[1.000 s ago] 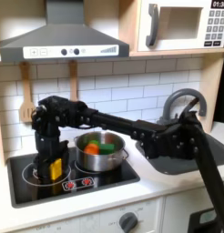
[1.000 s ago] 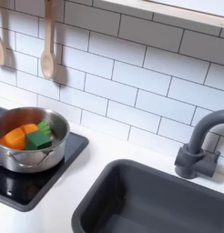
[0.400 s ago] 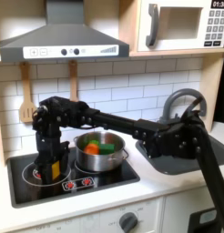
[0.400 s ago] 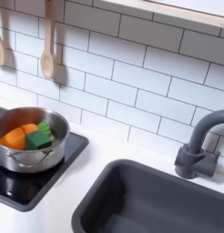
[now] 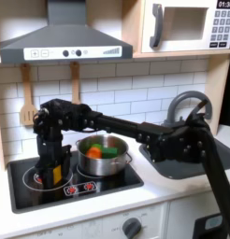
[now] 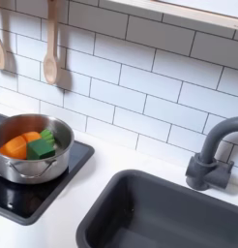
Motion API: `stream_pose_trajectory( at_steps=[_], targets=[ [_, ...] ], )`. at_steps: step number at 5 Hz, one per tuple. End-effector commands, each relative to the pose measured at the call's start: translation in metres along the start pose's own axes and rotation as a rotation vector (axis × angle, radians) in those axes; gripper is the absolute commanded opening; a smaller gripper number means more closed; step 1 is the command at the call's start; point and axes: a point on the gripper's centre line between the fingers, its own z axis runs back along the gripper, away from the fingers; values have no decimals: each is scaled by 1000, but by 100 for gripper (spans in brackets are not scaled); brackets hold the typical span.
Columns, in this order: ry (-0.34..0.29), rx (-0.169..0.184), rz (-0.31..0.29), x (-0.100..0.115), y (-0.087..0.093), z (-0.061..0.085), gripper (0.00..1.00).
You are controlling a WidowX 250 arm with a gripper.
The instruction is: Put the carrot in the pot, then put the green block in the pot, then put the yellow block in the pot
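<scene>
Since a second ago your gripper [image 5: 53, 176] has moved slightly sideways, the jaws closing on the yellow block [image 5: 56, 175].

First exterior view: jaws closed on the yellow block, at 9 o'clock of the pot [image 5: 105, 161]. Carrot [image 5: 93, 150] and green block [image 5: 109, 148] lie inside the pot.

Second exterior view: pot [image 6: 34, 170] on the stovetop [image 6: 44, 201]; carrot [image 6: 16, 145] at 9 o'clock inside, touching the green block [image 6: 41, 147]. Sink [image 6: 160, 215] at 3 o'clock, faucet [image 6: 210, 155] behind.
</scene>
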Motion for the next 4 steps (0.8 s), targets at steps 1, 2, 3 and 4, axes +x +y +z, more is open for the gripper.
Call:
stream_pose_trajectory(
  at_steps=[1, 2, 3, 4],
  targets=[
    [-20, -36, 7, 3, -5, 13, 0],
    [-21, -63, 4, 1, -11, 21, 0],
    [-8, -87, -12, -5, -18, 25, 0],
    [-56, -119, -36, -10, -27, 50, 0]
  ],
)
